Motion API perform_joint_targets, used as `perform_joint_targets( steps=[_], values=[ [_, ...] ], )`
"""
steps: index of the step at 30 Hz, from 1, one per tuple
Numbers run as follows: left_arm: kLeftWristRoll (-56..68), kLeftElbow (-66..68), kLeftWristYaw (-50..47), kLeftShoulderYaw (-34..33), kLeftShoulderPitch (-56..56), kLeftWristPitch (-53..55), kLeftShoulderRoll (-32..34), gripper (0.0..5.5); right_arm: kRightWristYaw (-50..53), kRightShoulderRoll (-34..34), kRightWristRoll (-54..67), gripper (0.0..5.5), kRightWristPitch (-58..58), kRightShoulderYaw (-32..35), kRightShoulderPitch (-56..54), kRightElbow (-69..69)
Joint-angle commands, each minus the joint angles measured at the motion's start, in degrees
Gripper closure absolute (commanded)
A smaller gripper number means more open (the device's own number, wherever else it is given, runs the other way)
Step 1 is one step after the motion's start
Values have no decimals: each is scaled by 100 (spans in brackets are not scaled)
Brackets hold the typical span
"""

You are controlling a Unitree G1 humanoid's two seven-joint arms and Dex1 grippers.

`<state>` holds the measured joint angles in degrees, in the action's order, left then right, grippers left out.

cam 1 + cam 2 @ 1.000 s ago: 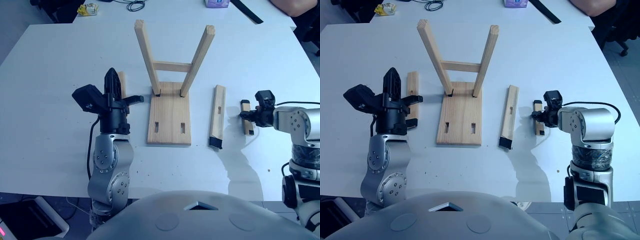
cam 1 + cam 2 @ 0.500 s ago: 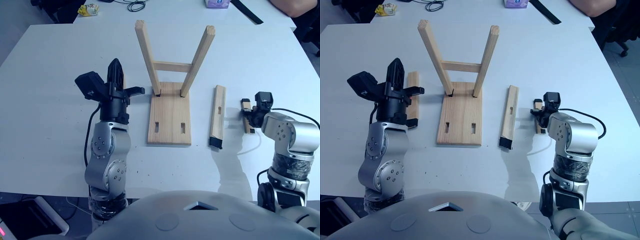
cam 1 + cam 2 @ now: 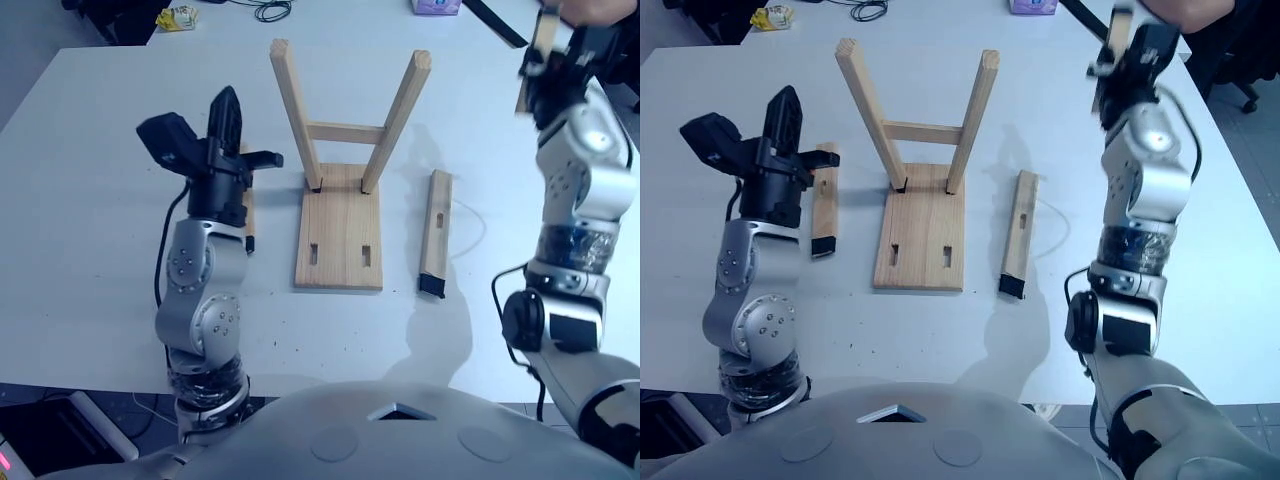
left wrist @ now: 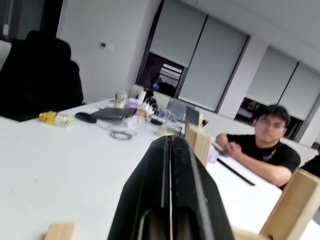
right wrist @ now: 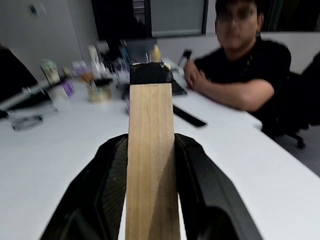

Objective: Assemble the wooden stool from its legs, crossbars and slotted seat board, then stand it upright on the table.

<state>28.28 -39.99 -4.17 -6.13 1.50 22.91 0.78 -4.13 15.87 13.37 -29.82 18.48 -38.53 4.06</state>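
While my right gripper point(image 5: 150, 144) holds the black-capped wooden bar point(image 5: 150, 110) high, right of the seat board point(image 3: 338, 225), I'd lower it slowly; my left gripper point(image 4: 170, 142) is closed, empty.

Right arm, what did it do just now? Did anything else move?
The right gripper lifted the short wooden piece off the table, high toward the far right. The left gripper shifted a little. The seat board with two legs and the loose leg stayed put.
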Motion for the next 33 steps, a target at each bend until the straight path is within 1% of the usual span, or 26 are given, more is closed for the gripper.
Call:
perform_joint_targets(
  steps=[1,4,7,10,12,15,19,22,24,29,33],
  values=[
    [1000,-232,264,-460,269,39,129,550,-1207,-121,1497,419,-465,22,-484,-647],
    [1775,-295,729,-525,386,237,478,550,-2287,227,2546,419,-1133,-155,-420,-1221],
    [2434,-210,1213,-501,391,546,911,550,-3314,725,3272,419,-1664,-249,-235,-1380],
    [2793,-30,1908,-270,423,868,1406,550,-4274,1153,3887,419,-2080,-394,-41,-1581],
    [2854,87,2409,-95,439,1001,1708,550,-4841,1377,4014,419,-2180,-645,42,-1647],
    [2940,208,2725,55,522,1135,1920,550,-5615,1602,3882,419,-2115,-1177,-10,-1463],
    [3021,221,3495,394,513,1306,2278,550,-6221,1710,3630,419,-1973,-1779,-15,-1288],
    [3034,222,3871,510,485,1357,2452,513,-6472,1788,3493,419,-1874,-1989,81,-1283],
    [3094,253,4069,523,497,1368,2544,474,-6530,1835,3517,419,-1899,-1942,101,-1275],
    [3114,364,4335,404,394,1332,2740,396,-6686,1974,3708,419,-2049,-1765,0,-1159],
    [3181,516,4410,332,487,1315,2764,334,-6926,2094,3604,419,-1953,-1830,56,-1156]
  ],
)
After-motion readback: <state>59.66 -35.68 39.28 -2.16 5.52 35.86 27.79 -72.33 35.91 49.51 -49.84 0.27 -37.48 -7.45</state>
